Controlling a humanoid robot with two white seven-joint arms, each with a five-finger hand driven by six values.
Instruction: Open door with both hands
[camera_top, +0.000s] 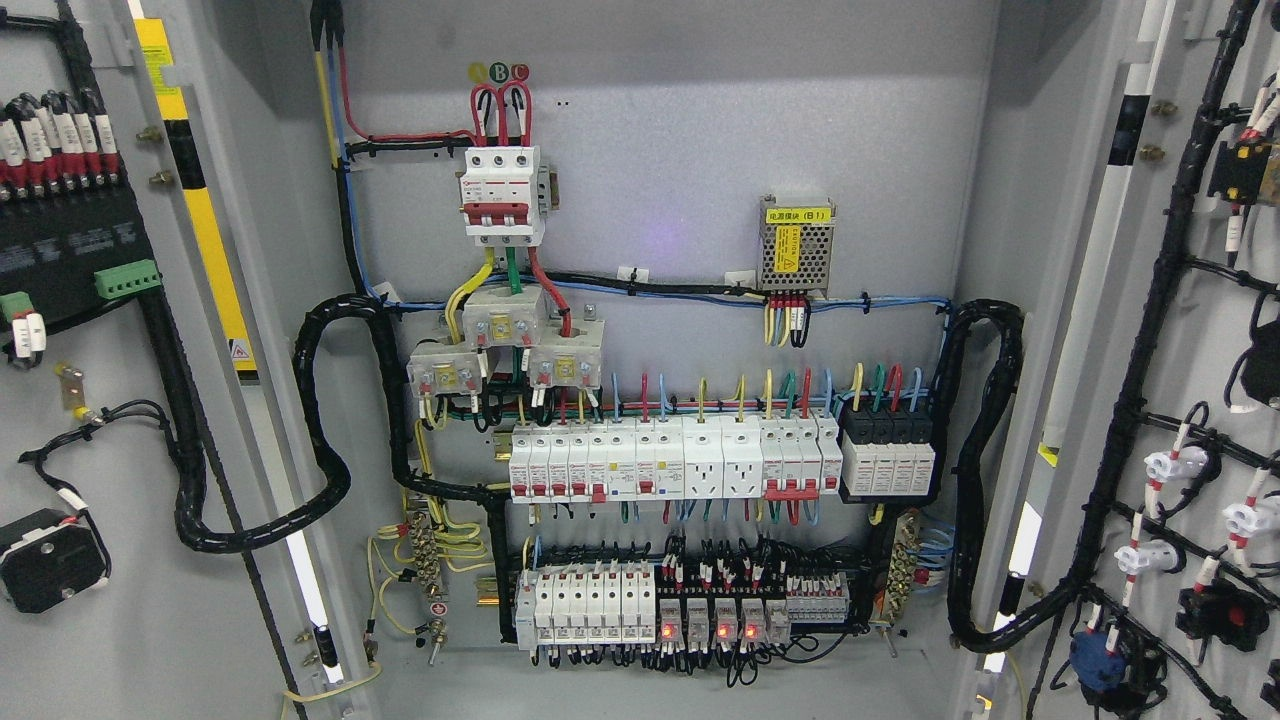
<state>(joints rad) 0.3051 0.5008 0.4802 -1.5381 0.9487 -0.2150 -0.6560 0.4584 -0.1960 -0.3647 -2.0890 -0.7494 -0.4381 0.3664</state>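
Note:
The electrical cabinet stands with both doors swung wide. The left door (110, 450) shows its inner face at the picture's left, with black wiring and terminal blocks on it. The right door (1190, 400) fills the right edge, also inner face out, carrying black cable looms and white connectors. Between them the grey back panel (660, 150) is fully exposed. Neither of my hands nor any arm appears in the head view.
On the back panel sit a red-and-white main breaker (503, 195), a row of white breakers (670, 460), a lower relay row with red lights (700, 605) and a small power supply (796, 245). Thick black cable bundles (985, 480) loop at both sides.

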